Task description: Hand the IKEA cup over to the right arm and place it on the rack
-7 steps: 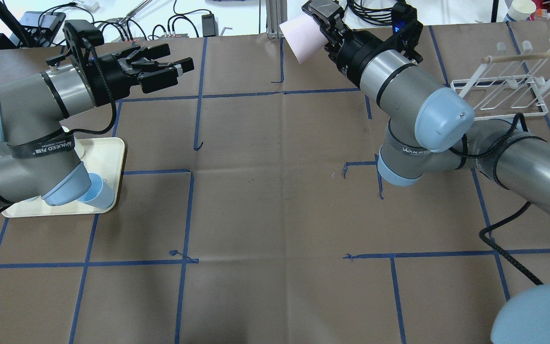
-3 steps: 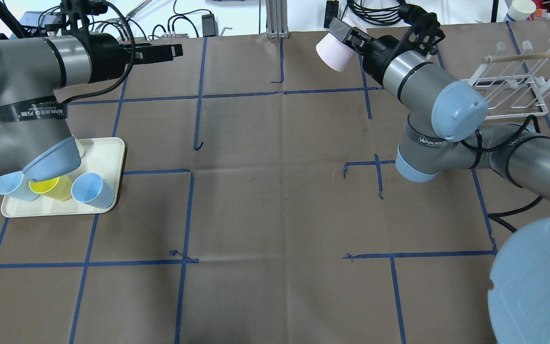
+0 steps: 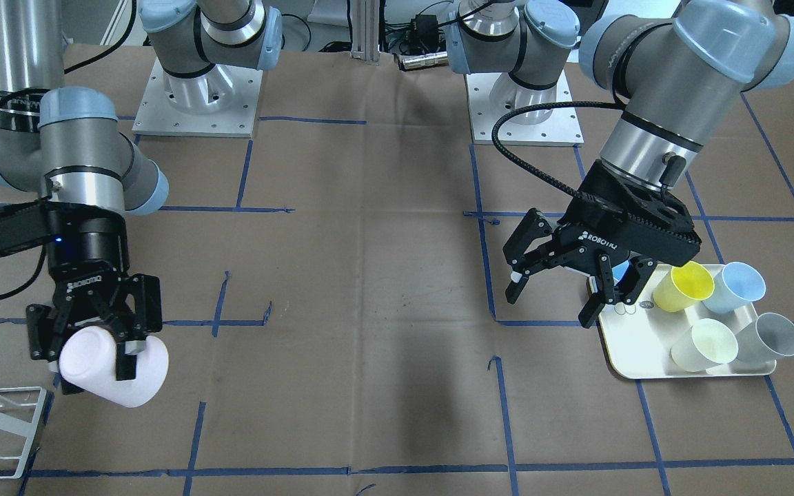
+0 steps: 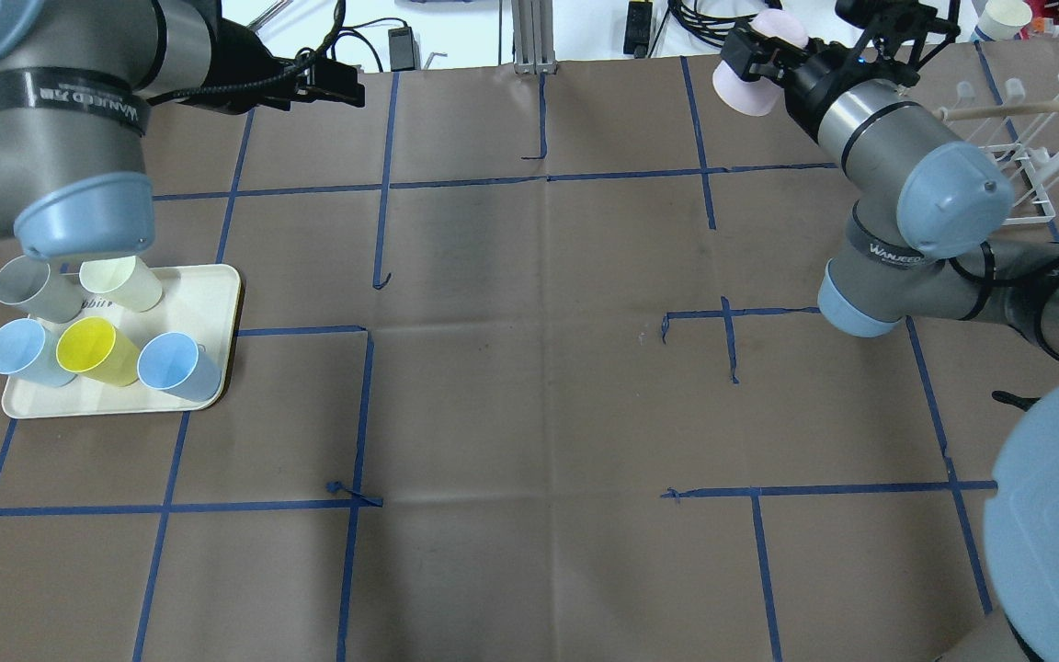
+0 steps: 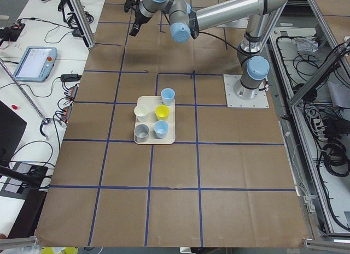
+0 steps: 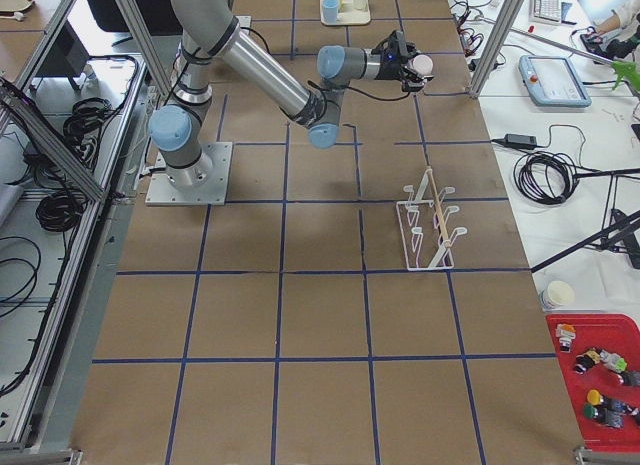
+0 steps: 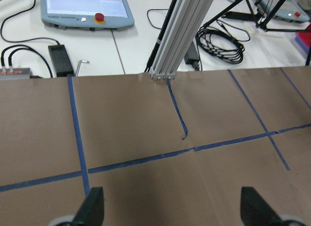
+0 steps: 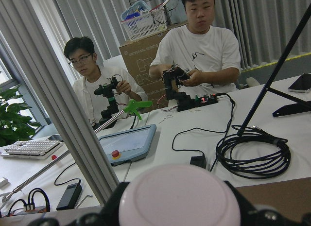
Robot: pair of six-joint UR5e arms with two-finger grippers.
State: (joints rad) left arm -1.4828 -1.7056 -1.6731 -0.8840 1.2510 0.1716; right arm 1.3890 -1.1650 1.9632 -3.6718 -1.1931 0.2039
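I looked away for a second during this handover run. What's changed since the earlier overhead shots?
The right hand, shut on the pink cup, has carried it to the robot's right, nearer the rack. The left arm has swung away from over the tray, uncovering its five cups; the left hand is open and empty. Tray, cups and rack have not moved.

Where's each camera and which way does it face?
Front: across table, facing left arm, right arm; right tool grips cup.
Overhead: behind them, looking down; both show.
Left side: table's left end; left arm, tray.
Right side: right end; right arm, rack.
Left wrist: down at table; own fingertips.
Right wrist: past cup toward operators.
Front and overhead share tray.
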